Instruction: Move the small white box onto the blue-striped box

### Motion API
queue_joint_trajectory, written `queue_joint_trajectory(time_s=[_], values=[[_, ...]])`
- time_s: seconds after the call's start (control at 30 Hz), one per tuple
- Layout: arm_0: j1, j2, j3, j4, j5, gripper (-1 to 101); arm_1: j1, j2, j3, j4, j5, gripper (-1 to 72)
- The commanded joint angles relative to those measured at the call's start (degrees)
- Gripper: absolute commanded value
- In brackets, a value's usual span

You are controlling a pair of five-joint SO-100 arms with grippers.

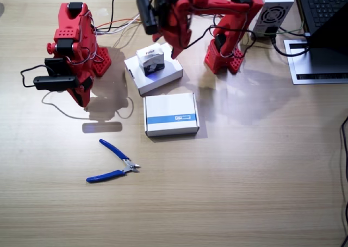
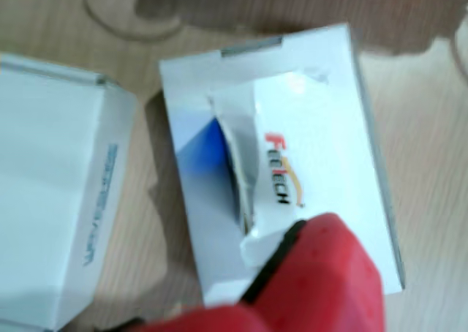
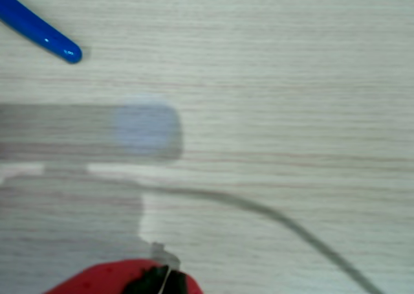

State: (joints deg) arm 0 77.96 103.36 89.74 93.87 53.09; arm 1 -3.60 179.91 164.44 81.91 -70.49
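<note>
The small white box (image 1: pixel 150 59) stands on a plain white flat box (image 1: pixel 157 73), its dark face towards the camera. In a wrist view the small white box (image 2: pixel 292 156) shows red and dark lettering. The blue-striped box (image 1: pixel 171 114) lies flat on the table just in front and also shows in that wrist view (image 2: pixel 58 200). My left gripper (image 1: pixel 175 51) hangs tip-down just behind and beside the small box; one red finger (image 2: pixel 329 273) shows over it, and the jaw gap is hidden. My right gripper (image 1: pixel 82 97) points down at bare table, shut and holding nothing, and shows in another wrist view (image 3: pixel 158 281).
Blue-handled pliers (image 1: pixel 114 165) lie in front of the right arm, one handle tip (image 3: pixel 39 35) in a wrist view. A grey power supply (image 1: pixel 274 10), a laptop (image 1: pixel 326 7) and a white sheet (image 1: pixel 318 62) sit at the back beside the left arm. Cables trail between the arms.
</note>
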Motion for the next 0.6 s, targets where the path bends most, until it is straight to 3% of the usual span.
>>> queue_joint_trajectory(time_s=[0.0,0.43,0.57], values=[[4.0,-4.1,-5.9,1.9,3.0,38,1.4,1.6,-1.1,1.8,-1.1,0.1],[9.6,-15.8,-14.8,2.0,6.1,37,1.4,1.6,-1.1,1.8,-1.1,0.1],[5.7,-23.1,-18.0,2.0,9.1,34,1.4,1.6,-1.1,1.8,-1.1,0.1]])
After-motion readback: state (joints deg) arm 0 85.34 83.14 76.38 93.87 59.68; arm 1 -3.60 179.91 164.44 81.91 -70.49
